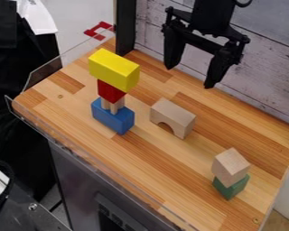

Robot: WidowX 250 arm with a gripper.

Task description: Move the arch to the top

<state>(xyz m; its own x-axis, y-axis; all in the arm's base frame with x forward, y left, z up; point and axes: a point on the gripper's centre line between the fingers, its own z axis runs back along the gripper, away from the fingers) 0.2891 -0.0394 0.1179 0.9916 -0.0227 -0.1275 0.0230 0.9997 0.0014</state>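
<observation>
a plain wooden arch [174, 116] stands upright, opening down, on the wooden tabletop [153, 170].

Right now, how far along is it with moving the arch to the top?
Not far, it seems. The arch sits on the table, and the gripper hangs open with nothing in it. The tall stack is standing, its yellow block uppermost. Left to do: grasp the arch, lift it and set it down, probably on that block.
</observation>
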